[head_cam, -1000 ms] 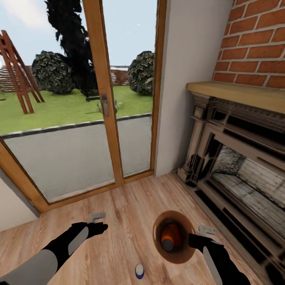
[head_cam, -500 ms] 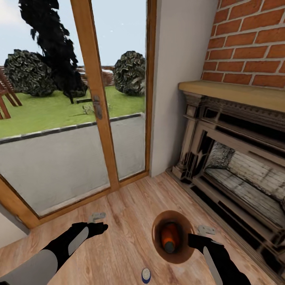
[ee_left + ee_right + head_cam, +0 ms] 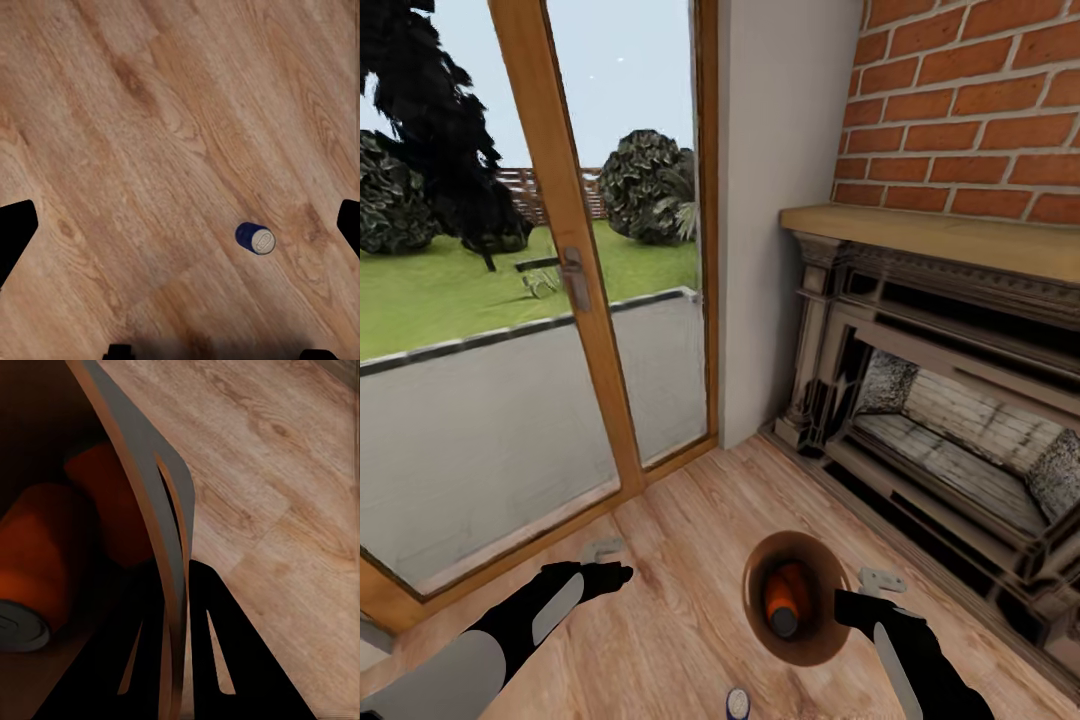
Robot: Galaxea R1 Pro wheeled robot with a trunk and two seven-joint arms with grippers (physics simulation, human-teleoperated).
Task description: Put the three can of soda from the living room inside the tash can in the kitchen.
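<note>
The copper-brown tash can (image 3: 820,645) hangs just above the wood floor of the living room, with my right gripper (image 3: 846,604) shut on its rim. In the right wrist view the black fingers (image 3: 225,660) pinch the bin wall (image 3: 142,487) from both sides. Two orange cans of soda (image 3: 37,562) lie inside, one of them seen from above (image 3: 788,598). The dark blue can (image 3: 737,705) stands on the floor at the head view's lower edge, also under the left wrist camera (image 3: 255,238). My left gripper (image 3: 620,574) hovers open above the floor, its fingertips (image 3: 15,232) wide apart.
An ornate fireplace (image 3: 940,400) under a red brick chimney (image 3: 960,110) stands close on the right. Glass doors with wood frames (image 3: 560,280) are ahead and to the left. Two small grey metal plates (image 3: 603,548) are parts of my grippers.
The whole head view has swung, so door and fireplace slid left. The bin stays held in the right gripper. The blue can has drifted toward the lower edge.
</note>
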